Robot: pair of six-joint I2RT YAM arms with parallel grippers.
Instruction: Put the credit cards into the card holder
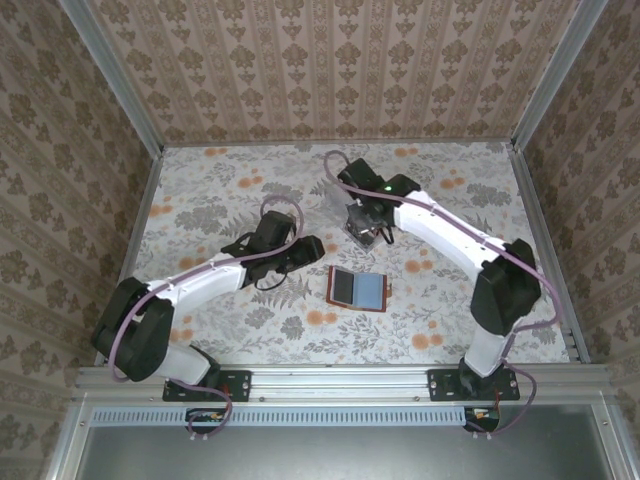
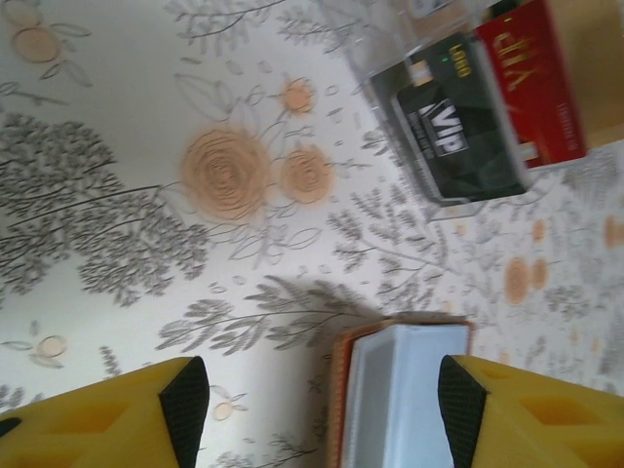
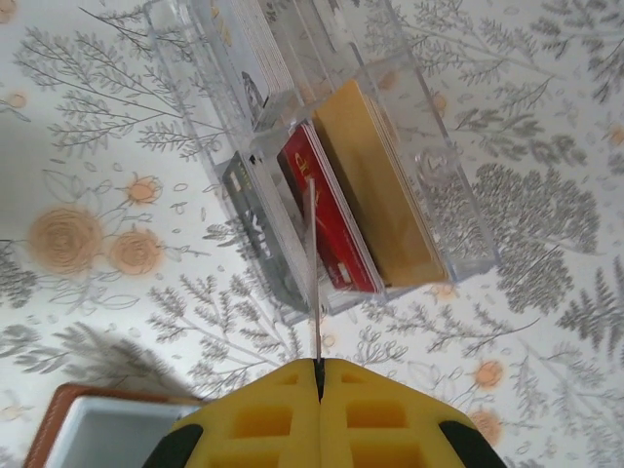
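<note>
The brown card holder lies open on the table, its pale inner pockets facing up. My right gripper is shut on a thin credit card, seen edge-on, just above a clear plastic box. Inside the box stand a dark grey card, a red card and tan cards. My left gripper hangs open beyond and to the left of the holder, nothing between its fingers. From the left wrist, the grey VIP card and red card show in the box.
The clear box sits beneath my right gripper, beyond the holder. My left gripper is left of the holder. The floral tablecloth is bare to the left and the far right. Patterned walls close in three sides.
</note>
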